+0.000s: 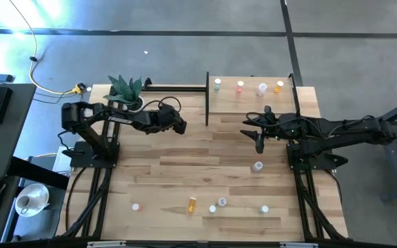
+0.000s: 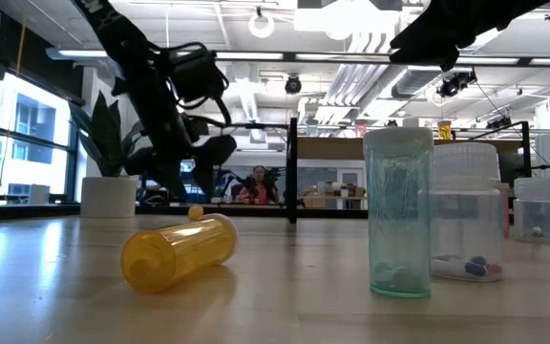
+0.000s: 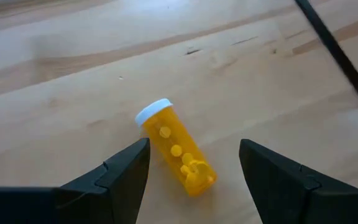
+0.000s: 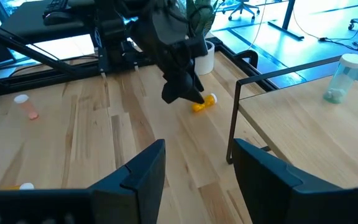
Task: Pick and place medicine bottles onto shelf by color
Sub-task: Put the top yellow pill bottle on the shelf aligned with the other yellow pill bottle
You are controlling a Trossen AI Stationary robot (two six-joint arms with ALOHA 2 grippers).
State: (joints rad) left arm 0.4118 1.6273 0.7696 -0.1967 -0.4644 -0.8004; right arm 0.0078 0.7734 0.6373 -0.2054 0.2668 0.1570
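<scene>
Pale planked wood makes up the table (image 1: 185,158), and the shelf (image 1: 253,103), a smoother light board on black posts, sits at its far right part. Well left of the shelf stands a potted plant (image 1: 125,89), and just beside it the left gripper (image 3: 191,168) hangs over the table with its jaws spread wide, holding nothing. Directly below those jaws, a little left of the shelf's black end post (image 4: 234,124), an orange bottle (image 3: 176,149) with a white cap lies on its side, untouched. On the shelf's far edge four bottles stand in a row: a greenish one (image 1: 218,84), a pink one (image 1: 240,86), a clear one (image 1: 262,89) and an orange one (image 1: 279,87). The right gripper (image 1: 259,141) hovers over the shelf's near edge, its jaws open and empty. Nearer than the shelf, a clear bottle (image 1: 257,166) stands alone on the table. Along the table's near edge, well apart from the shelf, lie more bottles: a pinkish one (image 1: 136,206), an orange one on its side (image 1: 191,204), two pale ones (image 1: 217,204) and a teal one (image 1: 265,209).
</scene>
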